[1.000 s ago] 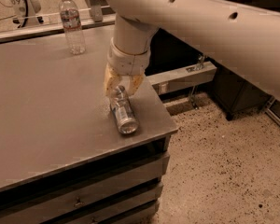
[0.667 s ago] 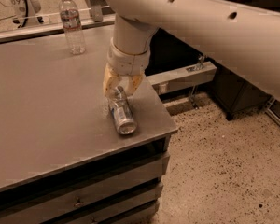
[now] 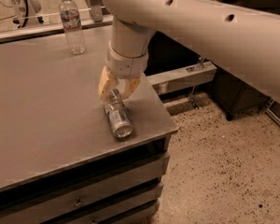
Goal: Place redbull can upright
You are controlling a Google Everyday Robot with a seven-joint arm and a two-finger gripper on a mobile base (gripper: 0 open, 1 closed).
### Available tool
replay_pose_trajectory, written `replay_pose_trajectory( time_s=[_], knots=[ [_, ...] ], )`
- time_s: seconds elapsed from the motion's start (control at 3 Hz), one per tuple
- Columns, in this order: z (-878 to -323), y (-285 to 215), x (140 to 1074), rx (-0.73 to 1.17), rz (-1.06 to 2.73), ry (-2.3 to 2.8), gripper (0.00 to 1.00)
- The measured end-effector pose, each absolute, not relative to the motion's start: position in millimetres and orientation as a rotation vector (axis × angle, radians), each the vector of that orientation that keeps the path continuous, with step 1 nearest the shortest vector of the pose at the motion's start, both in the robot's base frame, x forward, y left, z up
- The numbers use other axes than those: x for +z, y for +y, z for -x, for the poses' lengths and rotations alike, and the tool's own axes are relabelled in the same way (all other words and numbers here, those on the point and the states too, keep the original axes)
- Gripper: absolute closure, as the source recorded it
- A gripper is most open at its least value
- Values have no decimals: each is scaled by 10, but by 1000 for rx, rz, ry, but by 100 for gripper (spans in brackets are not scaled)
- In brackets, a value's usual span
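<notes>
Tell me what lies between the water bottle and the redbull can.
Only bare table between bottle and can, in the camera view; the gripper sits at the can's far end.

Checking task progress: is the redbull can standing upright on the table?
No, the redbull can lies on its side near the right corner of the table, with the gripper down at its far end.

A grey metal worktable [image 3: 37,125] with drawers [image 3: 84,195] stands on a speckled floor [image 3: 224,181] that spreads toward 4 o'clock. A dark cabinet [image 3: 240,94] sits at 3 o'clock. The gripper [image 3: 115,93] hangs low over the table's right side.
</notes>
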State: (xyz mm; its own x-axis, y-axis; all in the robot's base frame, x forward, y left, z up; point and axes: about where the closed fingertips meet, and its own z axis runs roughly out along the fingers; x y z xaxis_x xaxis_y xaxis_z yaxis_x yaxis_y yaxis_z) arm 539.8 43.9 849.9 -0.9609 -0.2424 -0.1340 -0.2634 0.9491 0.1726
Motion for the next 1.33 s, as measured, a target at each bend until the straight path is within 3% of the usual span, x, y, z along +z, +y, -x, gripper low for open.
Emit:
replay_pose_trajectory(
  time_s=[0.67,1.0,1.33],
  knots=[
    [-5356,459,8479,270,423,2993,13],
    [-5309,501,8458,240,475,2989,0],
    [-5277,522,8442,228,500,2988,0]
  ],
)
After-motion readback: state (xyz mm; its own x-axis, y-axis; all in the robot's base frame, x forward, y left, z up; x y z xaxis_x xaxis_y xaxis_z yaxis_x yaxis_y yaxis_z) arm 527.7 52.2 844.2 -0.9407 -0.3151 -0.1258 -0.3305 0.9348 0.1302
